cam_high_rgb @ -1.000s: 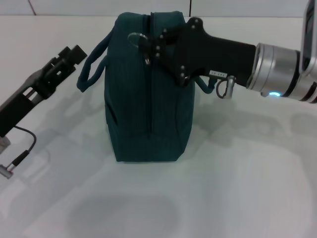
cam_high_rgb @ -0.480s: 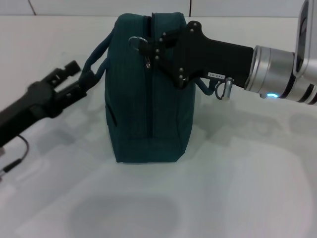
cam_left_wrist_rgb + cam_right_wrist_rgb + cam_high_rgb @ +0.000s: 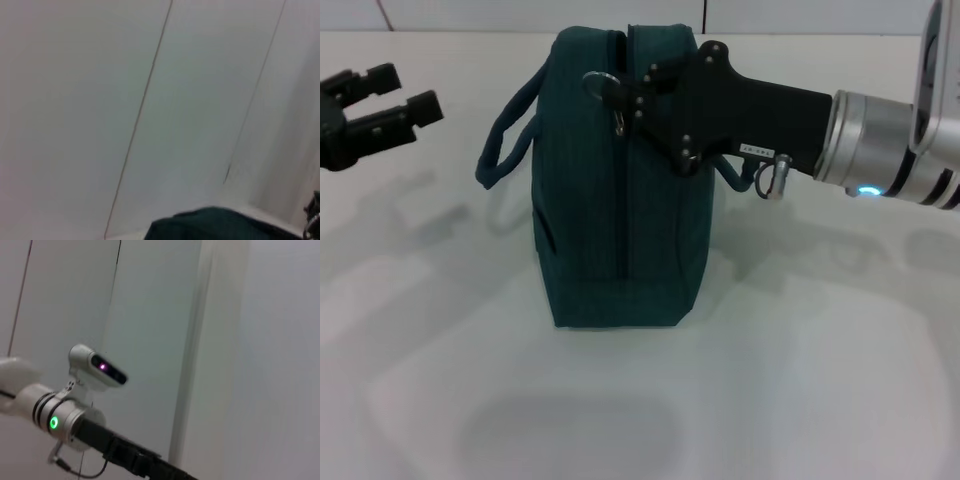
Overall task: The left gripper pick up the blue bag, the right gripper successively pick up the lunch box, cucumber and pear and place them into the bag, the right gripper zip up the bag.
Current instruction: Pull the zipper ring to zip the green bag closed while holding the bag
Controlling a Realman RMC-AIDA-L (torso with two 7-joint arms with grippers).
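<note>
**Mia:** What do you see from the head camera?

**Ben:** A dark blue-green cloth bag (image 3: pixel 620 180) stands upright in the middle of the smooth white table (image 3: pixel 800 380). Its zip runs up the front, and a loop handle (image 3: pixel 505 140) hangs off its left side.

**Mia:** Where is the left gripper (image 3: pixel 405 105)?

**Ben:** Up at the left edge, well apart from the bag. Half a second ago it was right at the handle. Now it has pulled back and up, and its two black fingers are spread apart with nothing between them.

**Mia:** And the right gripper (image 3: pixel 620 95)?

**Ben:** It is at the top of the bag, right by the zip pull. It has hardly moved. I cannot tell if its fingers are pinched on anything.

**Mia:** So what does that mean?

**Ben:** I think the bag is packed and zipped, and the left arm has moved away. No lunch box, cucumber or pear is outside.

**Mia:** And the left wrist camera?

**Ben:** Mostly a pale wall with thin dark seams. The top of the bag peeks in at the lower edge.

**Mia:** The right wrist camera?

**Ben:** Pale wall panels again, and the other arm farther off, with a green light on it.
</note>
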